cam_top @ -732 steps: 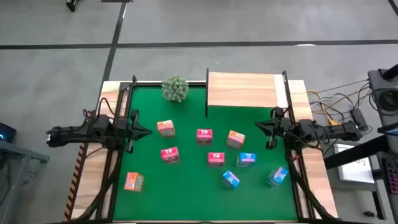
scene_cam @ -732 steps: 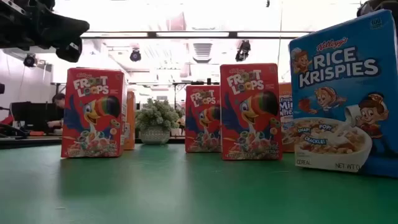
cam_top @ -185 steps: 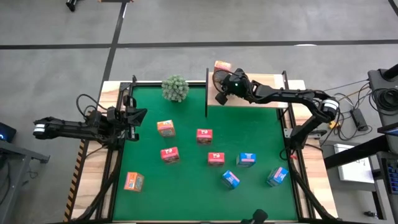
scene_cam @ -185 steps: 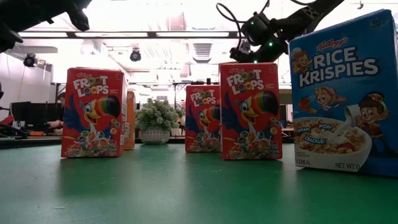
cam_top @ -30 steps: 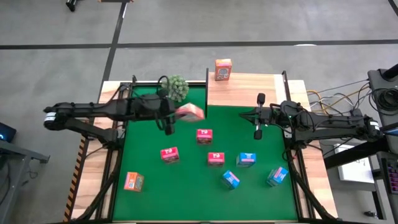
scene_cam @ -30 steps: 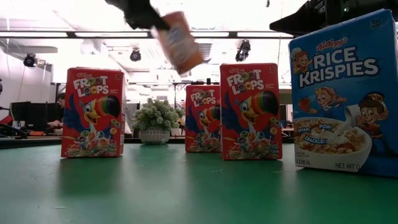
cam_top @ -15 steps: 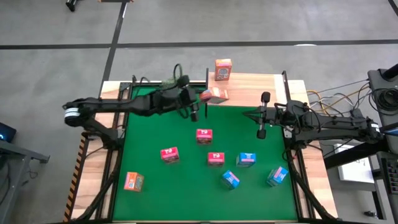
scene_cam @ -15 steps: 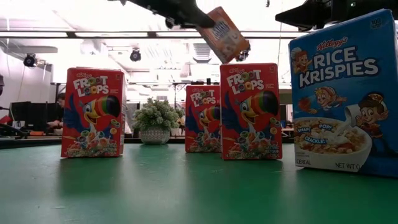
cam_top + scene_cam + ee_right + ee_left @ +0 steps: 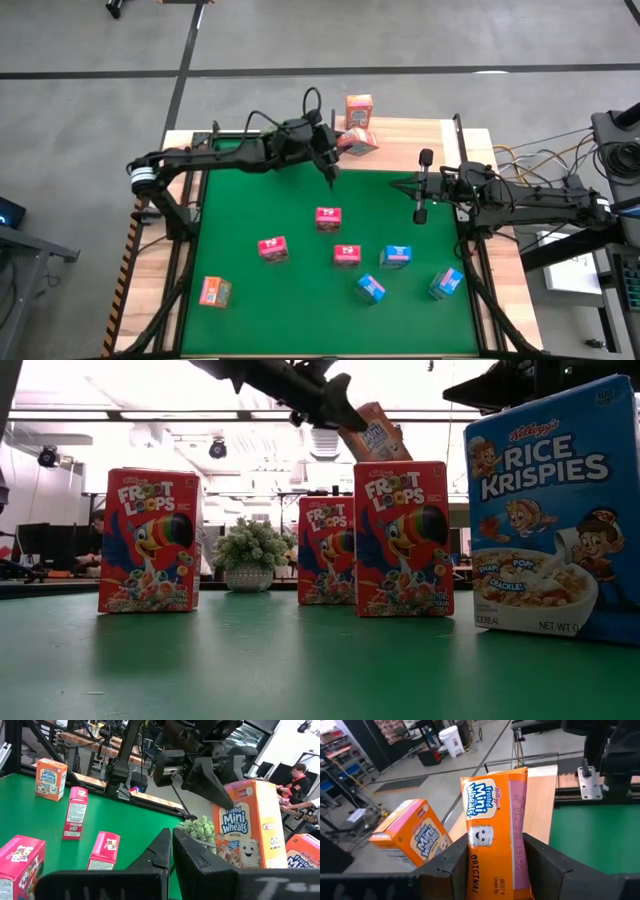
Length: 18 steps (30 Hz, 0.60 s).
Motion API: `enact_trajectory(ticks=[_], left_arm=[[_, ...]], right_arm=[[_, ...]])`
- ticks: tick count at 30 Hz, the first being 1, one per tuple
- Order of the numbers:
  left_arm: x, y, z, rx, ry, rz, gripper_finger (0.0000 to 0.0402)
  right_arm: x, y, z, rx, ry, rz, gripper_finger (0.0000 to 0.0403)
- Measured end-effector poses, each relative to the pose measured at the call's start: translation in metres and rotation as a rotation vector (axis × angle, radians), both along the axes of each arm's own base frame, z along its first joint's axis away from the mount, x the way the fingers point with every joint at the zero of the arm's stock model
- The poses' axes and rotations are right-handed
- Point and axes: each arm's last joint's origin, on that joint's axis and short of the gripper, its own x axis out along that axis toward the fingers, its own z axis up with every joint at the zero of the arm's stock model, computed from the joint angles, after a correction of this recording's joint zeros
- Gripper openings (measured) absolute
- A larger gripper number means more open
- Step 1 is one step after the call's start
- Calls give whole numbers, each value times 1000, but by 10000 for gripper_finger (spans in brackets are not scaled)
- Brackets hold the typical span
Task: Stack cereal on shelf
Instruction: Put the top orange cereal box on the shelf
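Since the earlier frame we see the left gripper (image 9: 338, 147) carry its clamped orange box (image 9: 357, 144) onto the shelf (image 9: 400, 148). It sits upper centre, just below the placed box (image 9: 358, 111). The right gripper (image 9: 421, 187), closed and empty, waits lower right.

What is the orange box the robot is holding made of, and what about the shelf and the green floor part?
The orange box in the left gripper looks like thin printed cardboard, slightly glossy, with folded edges. The shelf looks like pale wood, with visible grain. The green mat seems a soft matte fabric or felt, though that is hard to confirm.
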Motion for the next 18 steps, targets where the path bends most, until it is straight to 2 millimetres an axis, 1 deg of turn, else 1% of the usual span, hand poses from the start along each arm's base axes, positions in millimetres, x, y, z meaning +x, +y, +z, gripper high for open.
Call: enact_trajectory(ticks=[11,15,18], left_arm=[[10,12,-21,-9,28,13,206],[12,14,-26,-2,44,12,220],[12,14,-26,9,52,10,225]], right_arm=[[0,0,0,2,2,-4,9],[0,0,-1,4,11,-9,9],[0,0,-2,4,16,-9,9]])
